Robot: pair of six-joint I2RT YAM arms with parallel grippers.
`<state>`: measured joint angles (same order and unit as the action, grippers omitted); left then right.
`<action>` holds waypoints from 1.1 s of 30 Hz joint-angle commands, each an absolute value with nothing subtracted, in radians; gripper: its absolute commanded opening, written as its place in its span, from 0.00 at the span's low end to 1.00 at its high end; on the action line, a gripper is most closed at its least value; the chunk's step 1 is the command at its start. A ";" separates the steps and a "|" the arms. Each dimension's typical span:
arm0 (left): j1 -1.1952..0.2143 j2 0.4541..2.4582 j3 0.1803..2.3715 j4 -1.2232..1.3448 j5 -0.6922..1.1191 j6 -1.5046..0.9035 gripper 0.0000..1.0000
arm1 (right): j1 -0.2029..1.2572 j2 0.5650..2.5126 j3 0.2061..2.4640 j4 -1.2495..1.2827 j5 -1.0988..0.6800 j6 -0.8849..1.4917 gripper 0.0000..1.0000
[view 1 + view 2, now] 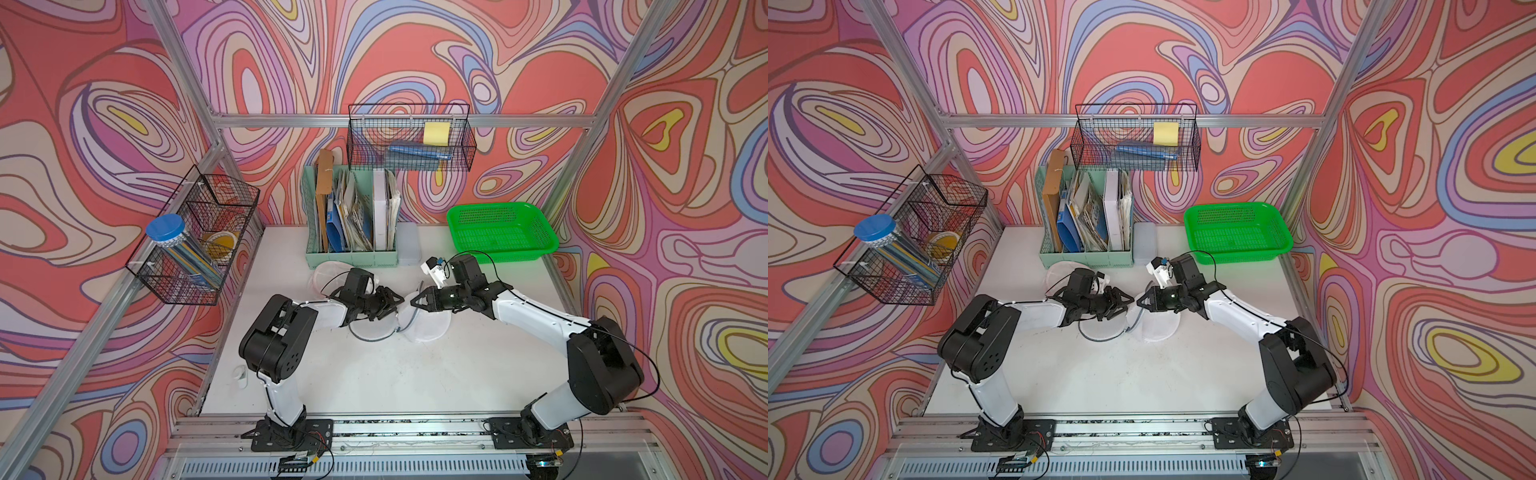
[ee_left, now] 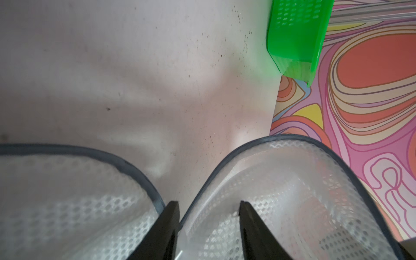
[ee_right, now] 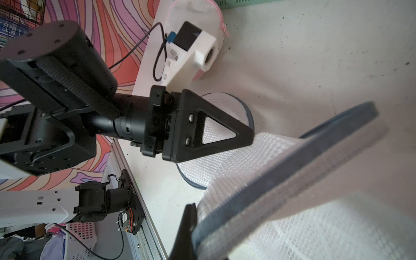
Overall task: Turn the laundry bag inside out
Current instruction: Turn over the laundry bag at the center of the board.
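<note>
Laundry bag [image 1: 432,328], white mesh with a grey rim, lies partly on the white table [image 1: 374,382], directly between the two grippers, whose tips nearly meet above it. The right gripper [image 1: 414,303] is clamped on the bag's rim. In the right wrist view the grey band runs up off the table from beside its one visible finger [image 3: 189,225]. The left gripper [image 2: 209,203] has its jaws apart. They straddle the rim where two rounded lobes of mesh meet, without pinching it. One lobe spreads flat under the left gripper, and the other sits below and beyond the right one. A green basket [image 1: 503,232] stands well behind the right gripper. A second mesh pouch [image 1: 326,274] lies just behind the left wrist, near a mint file rack [image 1: 351,257].
</note>
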<state>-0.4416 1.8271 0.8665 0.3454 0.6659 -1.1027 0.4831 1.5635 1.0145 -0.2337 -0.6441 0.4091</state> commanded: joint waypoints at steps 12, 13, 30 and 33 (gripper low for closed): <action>-0.461 1.866 0.811 0.626 0.761 -1.203 0.58 | 0.466 1.569 1.012 -0.230 -0.649 0.397 0.00; -0.464 1.864 0.814 0.614 0.762 -1.194 0.57 | 0.466 1.571 1.011 -0.230 -0.646 0.395 0.00; -0.486 1.848 0.950 0.254 0.776 -0.975 0.68 | 0.459 1.575 1.002 -0.185 -0.628 0.434 0.00; -0.499 1.886 0.969 0.232 0.757 -0.957 0.68 | 0.459 1.568 1.003 -0.179 -0.636 0.439 0.00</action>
<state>-0.4854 1.8423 0.9493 0.2741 0.7422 -0.9909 0.4648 1.5772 1.0088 -0.2100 -0.6262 0.4328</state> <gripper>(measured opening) 0.674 0.046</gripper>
